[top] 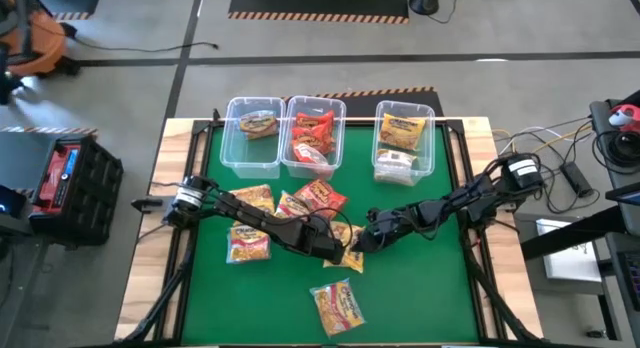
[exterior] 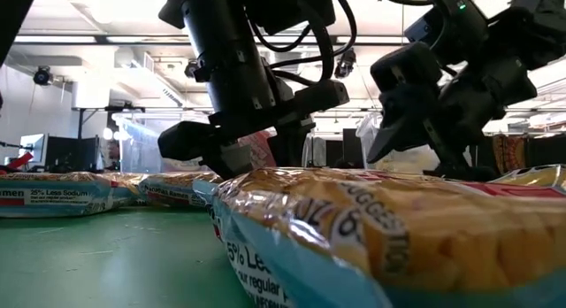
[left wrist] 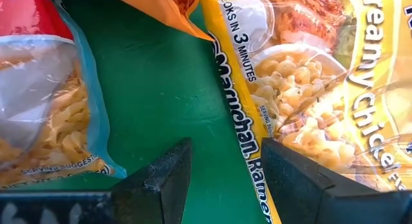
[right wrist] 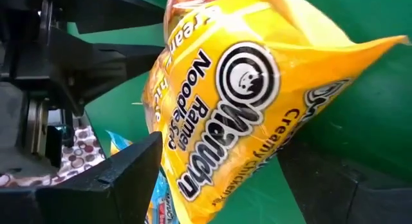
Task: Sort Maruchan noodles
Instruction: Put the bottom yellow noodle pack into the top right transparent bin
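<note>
- While straddling the yellow packet [right wrist: 225, 114] at mid-table, right gripper [right wrist: 219, 179] jaws wide apart — nothing clamped yet.
- Left gripper [left wrist: 222, 179] just beside, parted, empty — keep clear.
- Advise closing squarely across packet's middle, lifting toward right bin [top: 405, 138].

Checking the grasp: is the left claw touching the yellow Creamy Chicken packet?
Cannot tell. In the left wrist view the left claw stands open over the green mat, one finger overlapping the yellow packet edge; contact itself isn't plainly visible.
</note>
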`<state>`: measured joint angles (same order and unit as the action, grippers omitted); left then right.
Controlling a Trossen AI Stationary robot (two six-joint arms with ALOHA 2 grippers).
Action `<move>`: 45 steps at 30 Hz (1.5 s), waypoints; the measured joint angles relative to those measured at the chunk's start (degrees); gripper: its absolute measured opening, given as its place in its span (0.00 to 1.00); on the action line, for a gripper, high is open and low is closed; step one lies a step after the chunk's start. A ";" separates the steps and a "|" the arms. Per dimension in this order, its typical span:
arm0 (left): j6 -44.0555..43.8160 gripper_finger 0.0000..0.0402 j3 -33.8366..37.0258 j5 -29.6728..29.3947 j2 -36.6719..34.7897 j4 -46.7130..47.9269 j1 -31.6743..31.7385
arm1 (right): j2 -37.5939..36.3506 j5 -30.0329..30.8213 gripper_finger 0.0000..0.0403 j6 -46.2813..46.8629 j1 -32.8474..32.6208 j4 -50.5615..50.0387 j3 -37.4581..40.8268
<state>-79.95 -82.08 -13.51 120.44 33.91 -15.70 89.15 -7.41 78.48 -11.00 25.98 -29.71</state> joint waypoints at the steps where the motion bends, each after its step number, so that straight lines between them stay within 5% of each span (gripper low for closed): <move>1: -0.07 0.42 0.01 0.04 0.01 -0.03 0.00 | 0.58 0.09 0.73 0.04 0.00 0.25 -0.30; 16: 0.26 0.42 -0.49 0.87 0.16 -0.01 0.02 | 2.36 3.77 0.67 -10.22 0.12 -0.39 -5.23; 45: 0.70 0.42 -0.61 0.98 -5.17 -3.65 -0.13 | 1.78 -2.13 0.32 -10.76 0.02 -1.64 -5.49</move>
<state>-79.25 -82.70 -12.53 115.27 30.26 -15.84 90.94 -9.53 67.71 -10.98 24.34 -35.20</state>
